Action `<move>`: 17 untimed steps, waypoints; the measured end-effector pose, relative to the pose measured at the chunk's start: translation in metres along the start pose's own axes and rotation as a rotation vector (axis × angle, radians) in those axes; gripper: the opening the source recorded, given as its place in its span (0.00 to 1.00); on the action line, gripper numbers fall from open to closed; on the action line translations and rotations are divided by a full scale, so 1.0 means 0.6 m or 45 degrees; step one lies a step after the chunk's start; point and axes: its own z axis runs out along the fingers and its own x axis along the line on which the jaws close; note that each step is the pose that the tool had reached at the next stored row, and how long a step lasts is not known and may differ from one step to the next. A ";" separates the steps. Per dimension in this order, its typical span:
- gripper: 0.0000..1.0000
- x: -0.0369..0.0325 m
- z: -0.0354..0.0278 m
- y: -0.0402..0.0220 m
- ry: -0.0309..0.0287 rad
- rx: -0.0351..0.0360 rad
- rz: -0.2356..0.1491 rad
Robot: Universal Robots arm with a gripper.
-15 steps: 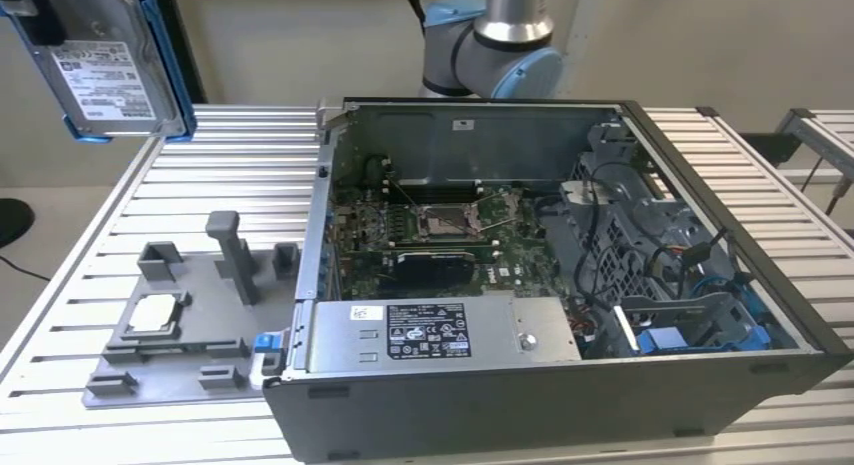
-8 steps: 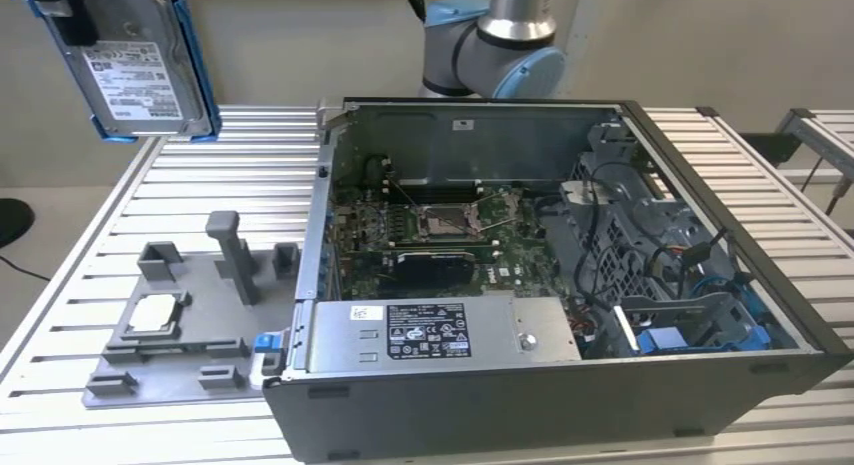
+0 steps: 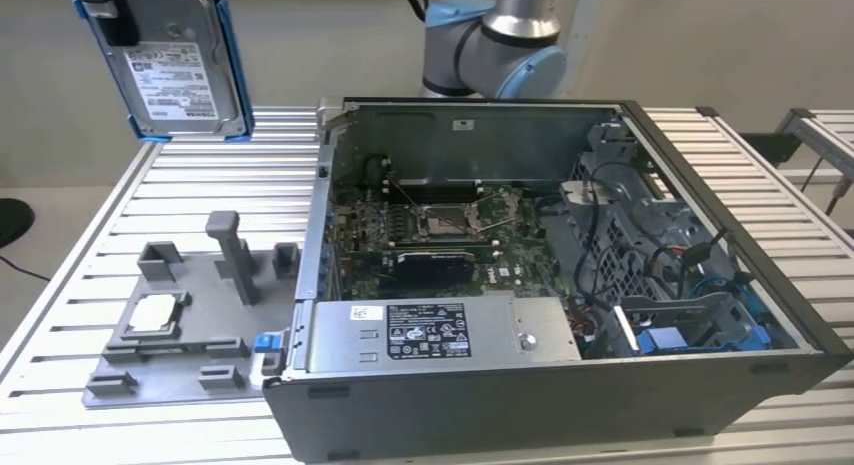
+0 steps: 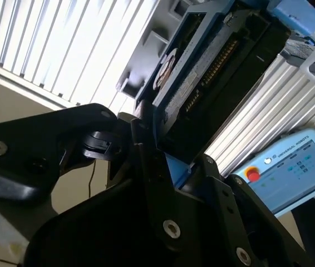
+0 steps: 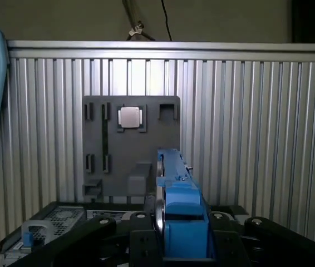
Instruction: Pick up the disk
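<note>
Over at the exterior view's left, the disk (image 3: 180, 70) hangs upright, well above the bench (image 3: 74, 245), with the claw (image 5: 181, 225) clamped on its blue frame. Below it a grey tray (image 3: 200, 330) holds a chip (image 3: 151, 313). The open computer (image 3: 534, 415) stands further right.

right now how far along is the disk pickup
Done: the disk is off the table, hanging upright in the air at the exterior view's left, over the side where the grey fixture plate lies. In hand: the gripper is clamped on its blue caddy, seen in both wrist views. Left: nothing of the pickup itself looks outstanding.
</note>
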 end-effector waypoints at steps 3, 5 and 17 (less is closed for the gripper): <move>0.00 0.000 0.000 -0.017 0.0000 -0.0005 0.000; 0.00 0.000 0.000 -0.029 0.0001 -0.0010 0.000; 0.00 0.000 0.001 -0.114 0.0000 -0.0032 0.000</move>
